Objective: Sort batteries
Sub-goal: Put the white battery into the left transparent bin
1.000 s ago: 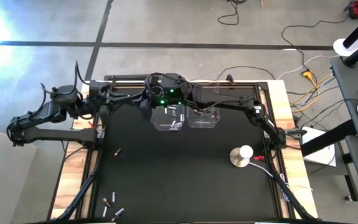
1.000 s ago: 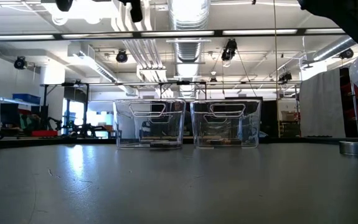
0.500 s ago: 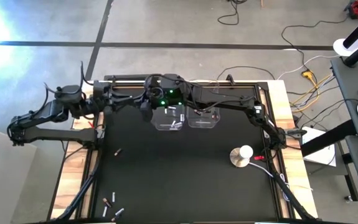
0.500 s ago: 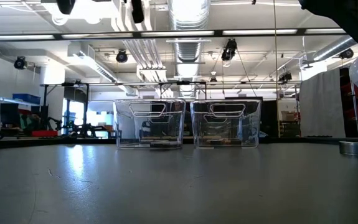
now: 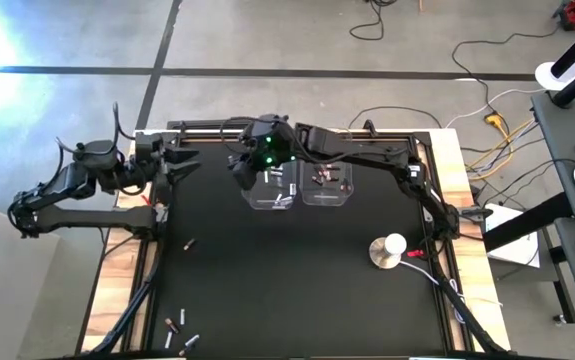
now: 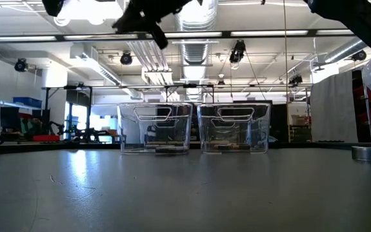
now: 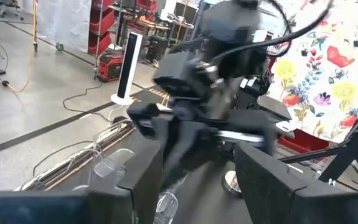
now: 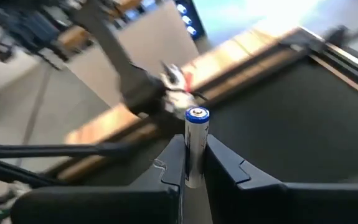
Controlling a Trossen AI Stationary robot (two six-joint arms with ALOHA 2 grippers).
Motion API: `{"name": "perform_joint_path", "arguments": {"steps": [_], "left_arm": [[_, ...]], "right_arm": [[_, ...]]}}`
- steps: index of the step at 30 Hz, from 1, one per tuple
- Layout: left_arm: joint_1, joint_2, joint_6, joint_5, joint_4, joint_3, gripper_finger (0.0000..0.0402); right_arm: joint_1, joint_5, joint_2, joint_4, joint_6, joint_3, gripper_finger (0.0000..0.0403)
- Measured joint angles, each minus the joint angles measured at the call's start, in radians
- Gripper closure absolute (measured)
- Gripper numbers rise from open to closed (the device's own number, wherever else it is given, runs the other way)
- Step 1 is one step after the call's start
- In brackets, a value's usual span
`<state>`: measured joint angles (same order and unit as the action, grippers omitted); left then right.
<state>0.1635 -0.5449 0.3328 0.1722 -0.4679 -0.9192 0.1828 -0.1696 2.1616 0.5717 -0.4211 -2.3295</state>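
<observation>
Black matting covers the work table, which we see from straight overhead, framed by pale wood edges, with a grey concrete floor and trailing cables beyond. Near the mat's twelve o'clock edge stand two clear plastic bins side by side: the left bin holds a few silvery-white batteries, and the right bin holds dark batteries with coppery ends. Our right gripper hovers above the left bin, and its wrist camera shows the two dark fingers pressed narrowly against a white and blue battery standing upright between them. Our left gripper sits at about ten o'clock, just beyond the mat's edge and well apart from the bins; its wrist view shows the fingers spread wide with nothing between them. More loose batteries lie scattered at about seven o'clock, and a single dark one lies at about nine o'clock. At about four o'clock rests a round white-topped metal disc, with a small red clip just beside it.
</observation>
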Motion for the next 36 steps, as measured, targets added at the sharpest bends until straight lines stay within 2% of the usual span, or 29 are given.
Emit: {"name": "perform_joint_path", "arguments": {"steps": [6, 15, 20, 31, 36], "left_arm": [[0.0, -0.012, 0.007, 0.002, 0.0, 0.0, 0.0213], [0.0, -0.051, 0.016, 0.002, 0.028, 0.0, 0.0212], [0.0, -0.072, 0.016, 0.002, 0.049, 0.0, 0.0212], [0.0, -0.07, 0.032, 0.001, 0.014, 0.0, 0.0212], [0.0, -0.07, 0.032, 0.001, -0.007, 0.0, 0.0212]], "right_arm": [[0.031, 0.044, 0.0, 0.101, 0.074, 0.0, 0.0372], [0.027, 0.046, 0.053, 0.109, 0.096, 0.0, 0.0373], [0.023, 0.156, 0.109, 0.156, 0.134, 0.0, 0.0373], [0.061, 0.161, 0.197, 0.322, 0.241, 0.0, 0.0373], [0.079, 0.143, 0.225, 0.339, 0.218, 0.0, 0.0373]]}}
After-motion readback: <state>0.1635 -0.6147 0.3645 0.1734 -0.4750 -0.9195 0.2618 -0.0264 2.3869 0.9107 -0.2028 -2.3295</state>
